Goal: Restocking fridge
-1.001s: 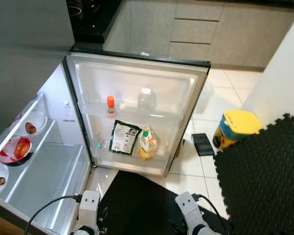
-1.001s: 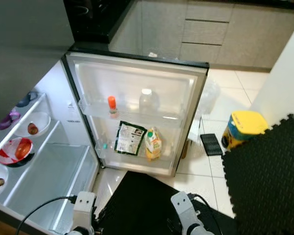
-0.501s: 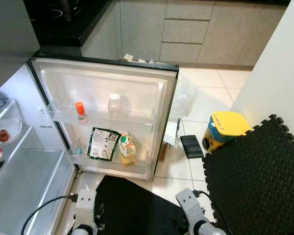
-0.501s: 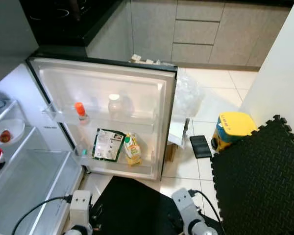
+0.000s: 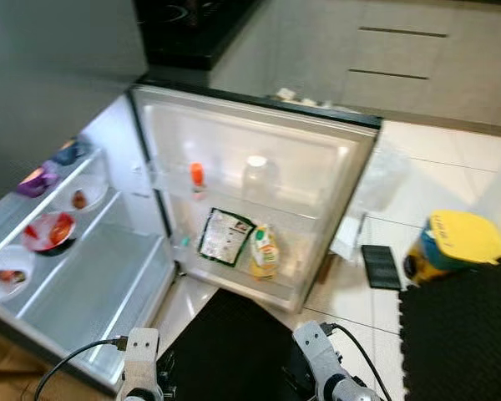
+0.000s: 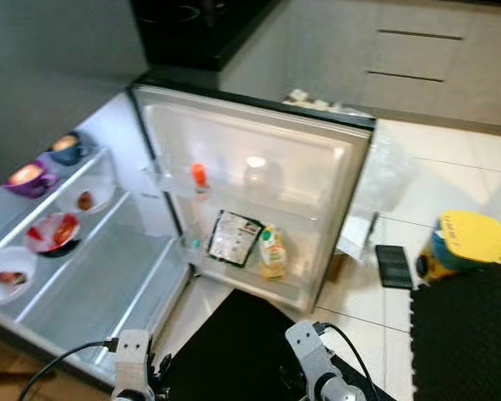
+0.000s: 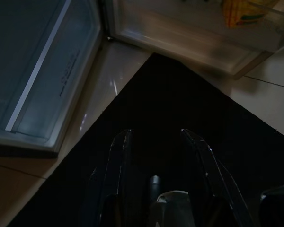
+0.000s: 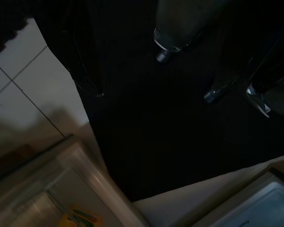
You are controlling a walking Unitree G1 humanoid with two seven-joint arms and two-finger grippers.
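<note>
**Inspector:** State the layout, largest item first.

**Assistant:** The fridge (image 5: 108,276) stands open ahead and to the robot's left, its door (image 5: 259,167) swung wide and facing the camera. Left-hand shelves carry 3 pale dishes and 2 coloured cups; the clear drawer (image 5: 83,301) below looks bare. On the door, the upper rack holds a red-capped bottle (image 5: 197,177) and a clear jar (image 5: 256,173); the lower rack holds a dark pouch (image 5: 224,237) with a juice carton (image 5: 265,251) upright just beside it.

**Inspector:** And the arms?

**Assistant:** Both hang low over the black mat (image 5: 234,342). The left gripper (image 7: 156,156) has its 2 fingers spread with nothing between them. For the right gripper (image 8: 227,90), it is the same.

**Inspector:** The governing relation?

**Assistant:** The fridge interior lies forward and left of both grippers, so the left arm is nearer. No item to stock is in hand; in my judgement, fetching 1 comes first.
</note>
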